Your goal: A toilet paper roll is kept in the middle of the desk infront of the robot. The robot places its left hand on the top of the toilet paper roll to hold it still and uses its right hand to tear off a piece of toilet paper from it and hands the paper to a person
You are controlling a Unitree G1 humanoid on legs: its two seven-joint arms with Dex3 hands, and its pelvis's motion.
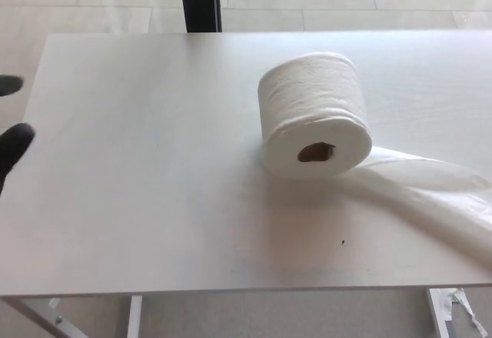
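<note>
Head view: the white toilet paper roll (pixel 315 115) lies on its side right of centre on the pale grey table (pixel 154 200), while the left robot hand (pixel 11 142) barely shows at the left edge, its grip state impossible to tell.

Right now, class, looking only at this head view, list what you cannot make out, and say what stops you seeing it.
- Left hand: head view, cut off by the left edge; only dark, blurred fingertips show, so open or shut cannot be told.
- Right hand: not in view at all.
- Loose paper tail: its end runs off the right edge.
- Toilet paper roll: its far end is hidden by the roll itself.
- Desk: legs mostly hidden under the top.
</note>
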